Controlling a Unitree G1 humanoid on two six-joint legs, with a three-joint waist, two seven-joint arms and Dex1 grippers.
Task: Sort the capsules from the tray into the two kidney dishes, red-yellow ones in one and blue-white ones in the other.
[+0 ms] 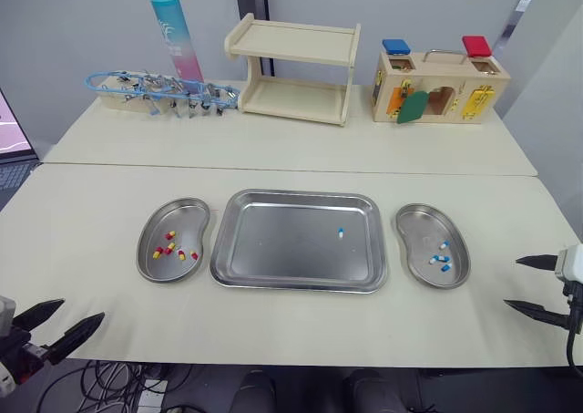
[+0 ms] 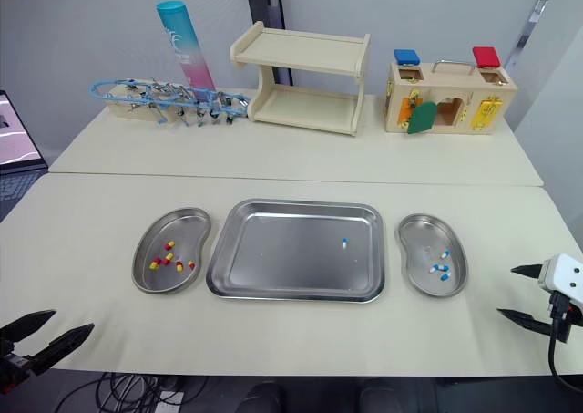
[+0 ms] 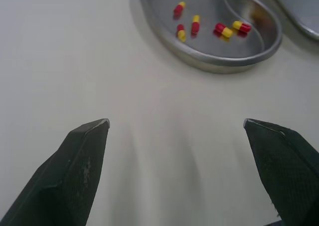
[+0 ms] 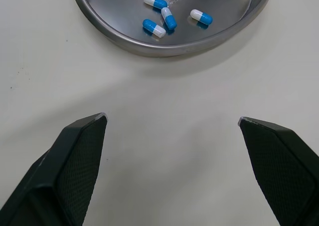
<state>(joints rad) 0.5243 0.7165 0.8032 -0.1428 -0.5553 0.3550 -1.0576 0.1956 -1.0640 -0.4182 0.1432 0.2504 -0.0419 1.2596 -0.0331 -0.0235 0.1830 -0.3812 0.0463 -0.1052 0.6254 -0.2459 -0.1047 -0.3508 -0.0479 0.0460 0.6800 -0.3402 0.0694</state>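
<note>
Nearly done. Left to sort: one blue-white capsule (image 1: 341,232), R half of tray (image 1: 296,285). L of tray: kidney dish (image 1: 182,214) w/ 5 red-yellow caps (image 1: 170,247). R of tray: second kidney dish (image 1: 414,223) w/ 4 blue-white caps (image 1: 441,259). Left gripper (image 1: 80,310), right gripper (image 1: 513,283): both spread wide, empty, nearer than tray.

The 2 head views look forward and down from above the near edge of the pale beige counter (image 1: 291,158), far enough back to take in its full width. Offset slightly sideways, they share the rectangular steel tray (image 1: 273,249) and everything around it. The left wrist view sits low and close over the counter, looking along its 2 black fingers (image 3: 75,176) toward the left kidney-shaped steel dish (image 3: 214,62) of red-yellow capsules (image 3: 195,24). The right wrist view, equally near, faces the right kidney-shaped steel dish (image 4: 149,45) of blue-white capsules (image 4: 169,20).
</note>
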